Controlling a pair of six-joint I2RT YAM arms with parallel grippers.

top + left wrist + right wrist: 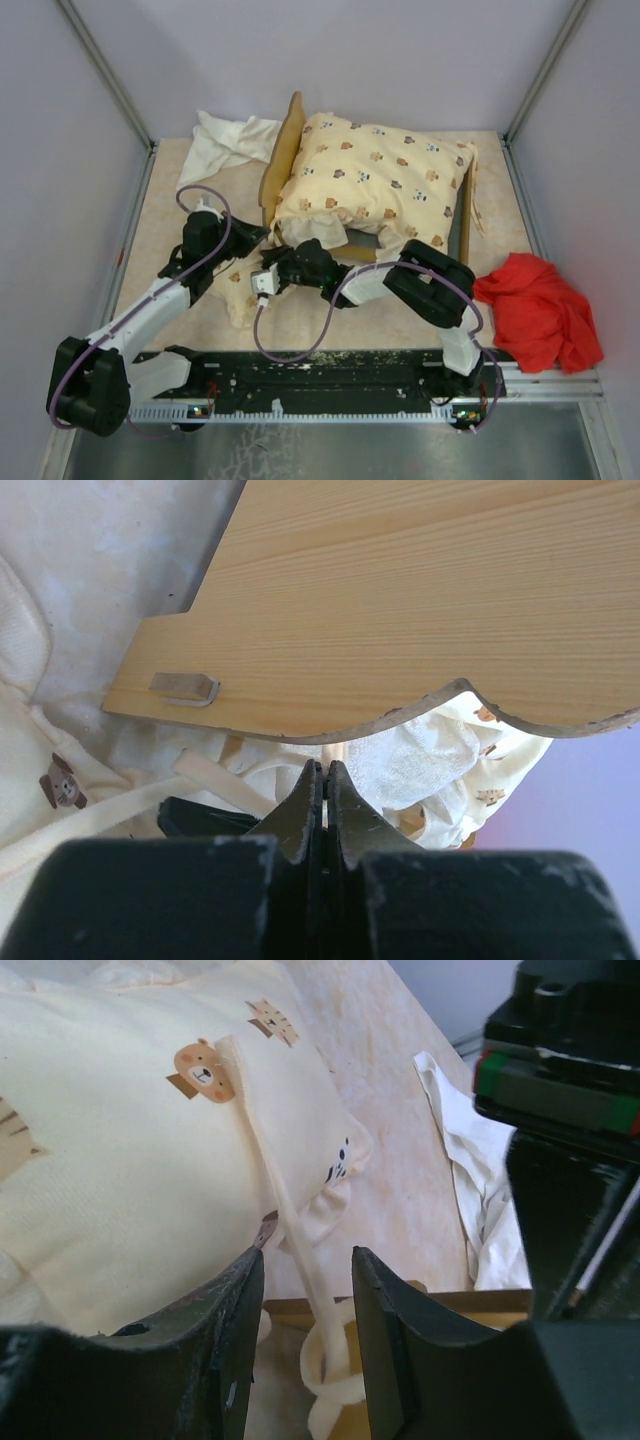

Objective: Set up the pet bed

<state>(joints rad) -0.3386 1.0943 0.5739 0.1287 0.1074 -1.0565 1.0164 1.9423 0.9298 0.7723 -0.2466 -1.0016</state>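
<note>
The pet bed's light wooden frame [272, 170] stands mid-table with its wavy headboard [400, 610] on the left. The cream animal-print cushion [375, 180] lies on it, bulging over the near edge. The small matching pillow [240, 295] lies on the table in front; its bear print shows in the left wrist view [60, 780]. My left gripper [258, 237] [327, 767] is shut below the headboard's edge, pinching a thin cream tie strap [345, 748]. My right gripper [272, 262] [308, 1252] is open around the cushion's [120, 1180] knotted tie strap [290, 1200] above the frame rail [440, 1305].
A plain white cloth [225, 140] is crumpled at the back left behind the headboard, also in the right wrist view [480, 1180]. A red cloth [540, 310] lies at the front right. Grey walls enclose the table on three sides.
</note>
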